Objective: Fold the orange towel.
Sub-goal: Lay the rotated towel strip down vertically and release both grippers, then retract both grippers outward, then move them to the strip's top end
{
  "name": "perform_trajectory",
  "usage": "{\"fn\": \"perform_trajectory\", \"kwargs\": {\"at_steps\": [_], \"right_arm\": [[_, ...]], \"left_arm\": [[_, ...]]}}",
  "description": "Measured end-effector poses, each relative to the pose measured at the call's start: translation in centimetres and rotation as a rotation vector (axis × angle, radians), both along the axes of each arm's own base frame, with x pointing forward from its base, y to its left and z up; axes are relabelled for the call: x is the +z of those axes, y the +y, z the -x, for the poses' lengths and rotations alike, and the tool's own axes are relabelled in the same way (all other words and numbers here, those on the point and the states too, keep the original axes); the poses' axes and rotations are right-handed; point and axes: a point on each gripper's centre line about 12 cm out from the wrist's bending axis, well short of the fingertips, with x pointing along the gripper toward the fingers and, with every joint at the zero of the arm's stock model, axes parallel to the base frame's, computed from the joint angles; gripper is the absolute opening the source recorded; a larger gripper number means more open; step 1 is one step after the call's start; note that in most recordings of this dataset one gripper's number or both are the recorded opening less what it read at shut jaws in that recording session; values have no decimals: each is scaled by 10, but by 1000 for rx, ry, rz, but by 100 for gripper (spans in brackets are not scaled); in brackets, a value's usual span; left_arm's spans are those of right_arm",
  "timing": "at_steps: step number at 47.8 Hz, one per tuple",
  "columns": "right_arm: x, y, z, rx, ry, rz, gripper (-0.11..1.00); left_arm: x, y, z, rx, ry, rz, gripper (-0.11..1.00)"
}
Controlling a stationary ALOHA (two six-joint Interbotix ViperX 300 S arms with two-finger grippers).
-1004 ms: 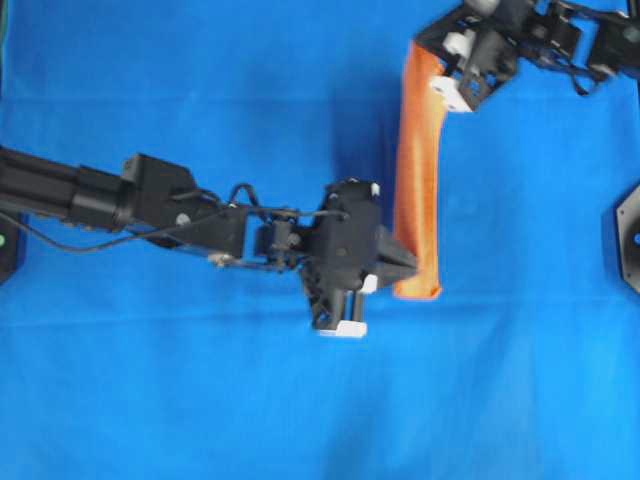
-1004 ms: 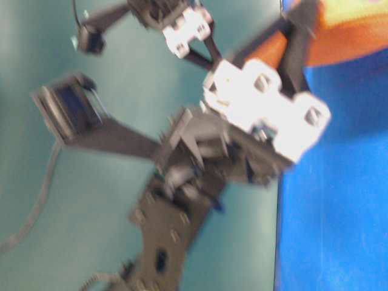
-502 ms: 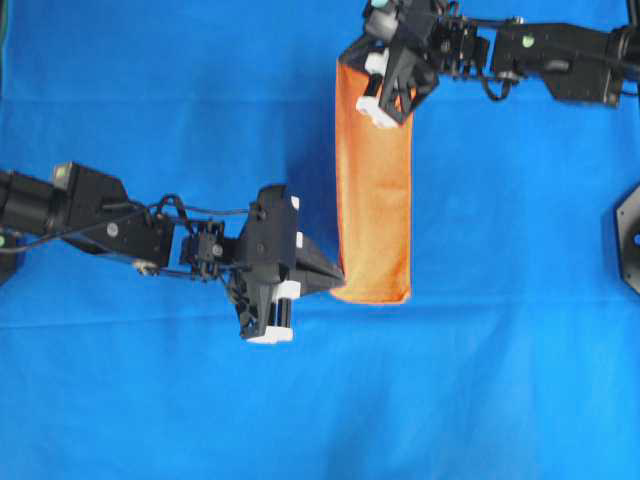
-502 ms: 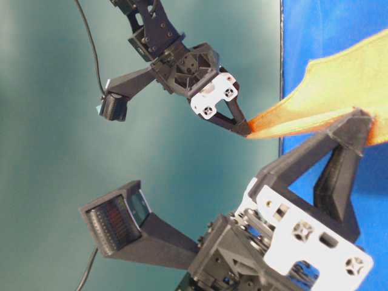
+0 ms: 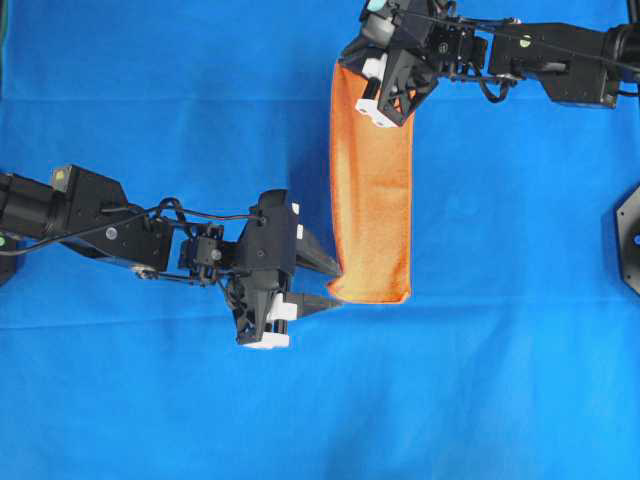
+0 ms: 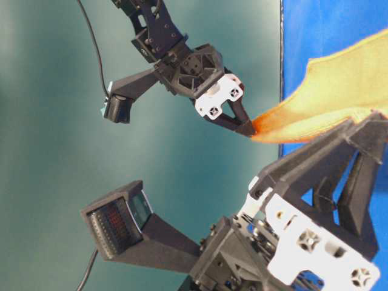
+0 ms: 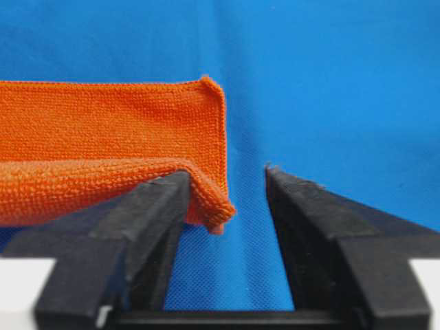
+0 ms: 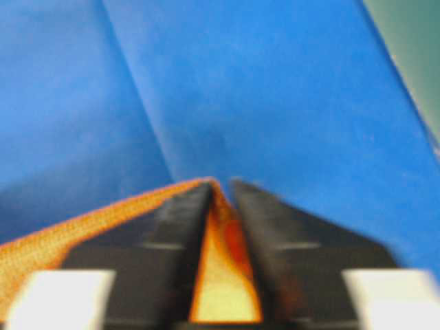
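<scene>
The orange towel (image 5: 372, 190) lies as a long narrow folded strip on the blue sheet. My left gripper (image 5: 322, 285) is open at the strip's near left corner. In the left wrist view the towel (image 7: 103, 130) has its corner draped over the left finger (image 7: 148, 206), loose in the gap of my left gripper (image 7: 227, 180). My right gripper (image 5: 348, 68) is shut on the strip's far corner and holds it raised. The right wrist view shows towel (image 8: 223, 275) pinched in my right gripper (image 8: 221, 184). From table level the towel (image 6: 339, 91) hangs from my right gripper (image 6: 247, 128).
The large blue sheet (image 5: 150, 100) covers the table and shows a crease (image 8: 144, 110) in the right wrist view. A black mount (image 5: 630, 235) sits at the right edge. The left arm (image 5: 90, 210) stretches in from the left.
My left gripper has opened and let go of the towel's near corner, which now rests on one finger. The right gripper still holds the far corner, shifted slightly left.
</scene>
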Motion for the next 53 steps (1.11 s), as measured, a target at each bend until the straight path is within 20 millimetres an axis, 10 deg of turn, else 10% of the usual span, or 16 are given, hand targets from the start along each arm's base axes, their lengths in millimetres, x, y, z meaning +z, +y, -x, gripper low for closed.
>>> {"fn": "perform_trajectory", "kwargs": {"at_steps": [4, 22, 53], "right_arm": [[0, 2, -1, 12, 2, 8, 63], [20, 7, 7, 17, -21, 34, 55], [71, 94, 117, 104, -302, 13, 55]], "left_arm": [[1, 1, 0, -1, -2, -4, 52], [35, 13, 32, 7, 53, -27, 60], [90, 89, 141, 240, -194, -31, 60]]}}
